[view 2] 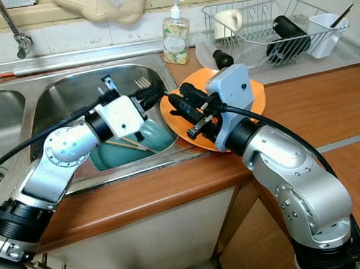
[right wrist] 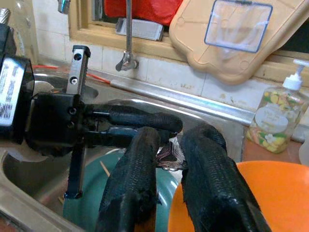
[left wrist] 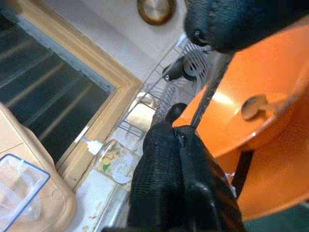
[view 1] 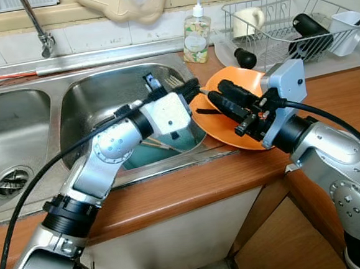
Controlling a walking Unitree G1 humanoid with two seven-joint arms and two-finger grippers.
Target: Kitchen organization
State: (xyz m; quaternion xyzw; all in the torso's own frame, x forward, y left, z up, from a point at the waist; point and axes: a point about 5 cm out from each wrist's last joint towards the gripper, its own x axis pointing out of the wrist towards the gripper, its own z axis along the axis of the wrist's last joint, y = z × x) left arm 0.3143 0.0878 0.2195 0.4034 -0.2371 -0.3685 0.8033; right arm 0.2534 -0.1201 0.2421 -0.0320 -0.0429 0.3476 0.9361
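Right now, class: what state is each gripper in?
Left gripper: shut on a thin metal utensil above the orange plate.
Right gripper: fingers around the utensil's other end; grip cannot be told.

You see two arms built of rounded silver-grey housings joined by black ribbed collars, with small recessed screws in the shells. A black cable runs along the outside of each arm. Each wrist carries a pale grey box-shaped module. The left gripper (view 1: 189,90) and right gripper (view 1: 217,93) each have long black textured fingers.
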